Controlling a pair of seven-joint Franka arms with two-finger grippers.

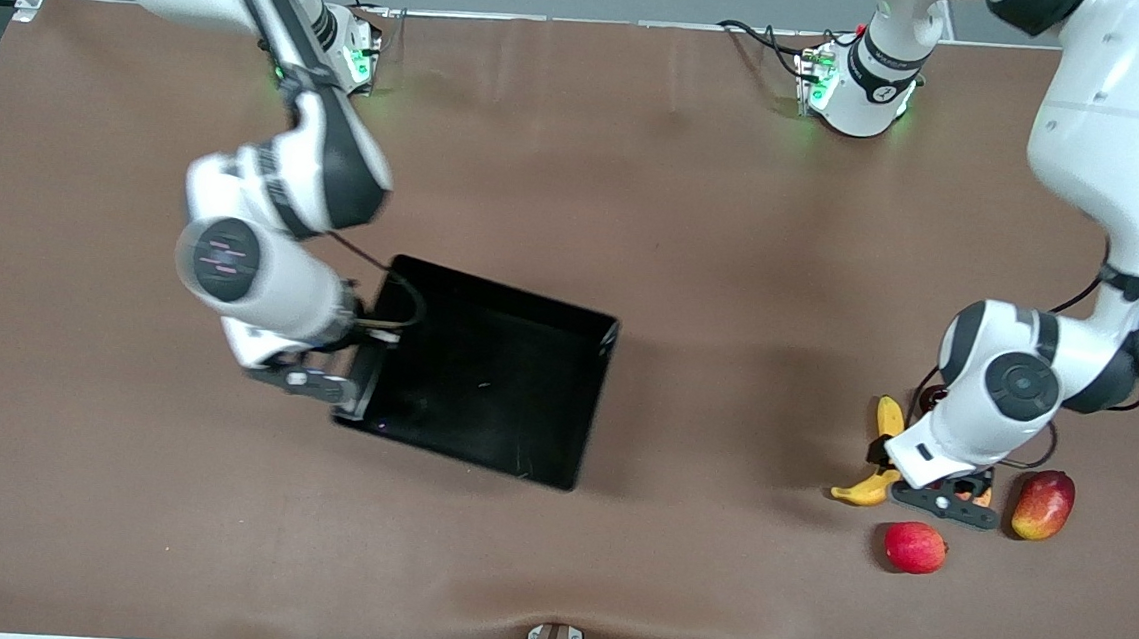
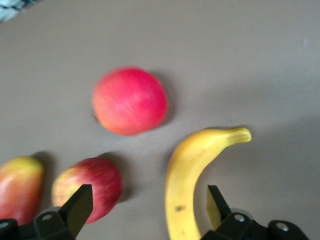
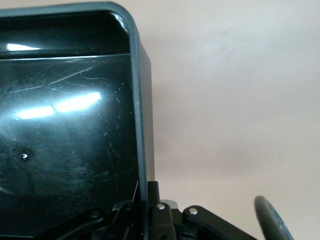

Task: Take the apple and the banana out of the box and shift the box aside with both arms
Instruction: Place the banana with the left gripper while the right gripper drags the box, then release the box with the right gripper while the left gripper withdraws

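The black box (image 1: 485, 379) hangs above the table at the right arm's end. My right gripper (image 1: 352, 392) is shut on the box's thin wall (image 3: 142, 150), one finger inside and one outside (image 3: 149, 200). My left gripper (image 1: 953, 499) hangs open low over the fruits. In the left wrist view the gripper (image 2: 147, 207) spans the yellow banana (image 2: 187, 190) and part of the streaked apple (image 2: 92, 187); neither finger grips anything. In the front view the banana (image 1: 882, 462) is partly hidden by the left hand, and the streaked apple (image 1: 978, 494) is mostly hidden.
A plain red apple (image 1: 914, 546) (image 2: 130, 100) lies nearer the front camera than the banana. A red-yellow mango (image 1: 1043, 504) (image 2: 17, 187) lies beside the streaked apple. The brown table (image 1: 733, 271) stretches bare between box and fruits.
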